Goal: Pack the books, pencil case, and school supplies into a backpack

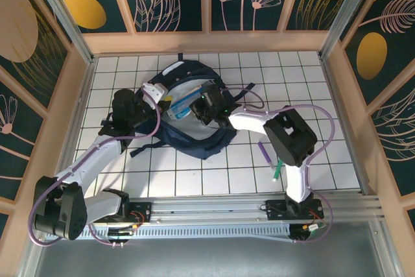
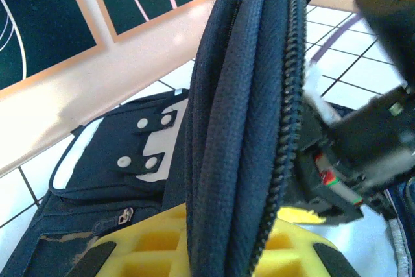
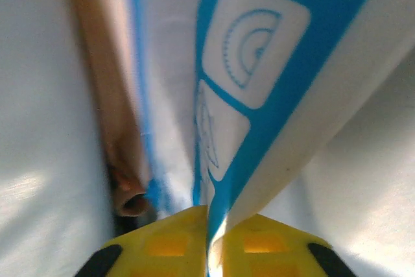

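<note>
You're in a robot test cell here, a lab rig and no home: a white bench (image 1: 194, 180) ruled in a grid, wood-framed walls (image 1: 214, 41) with teal leaf-print panels (image 1: 175, 4), and two arms (image 1: 91, 160) bolted to an aluminium rail (image 1: 214, 209) at the near edge.

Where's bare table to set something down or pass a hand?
Free: far-right tiles between the backpack and the right wall, beyond the right arm; the near strip between backpack and rail, left of the pens; the far-left corner. Crowded: the backpack mouth, where the left gripper pinches the zipper edge and the right gripper grips a blue-and-white pack.
</note>
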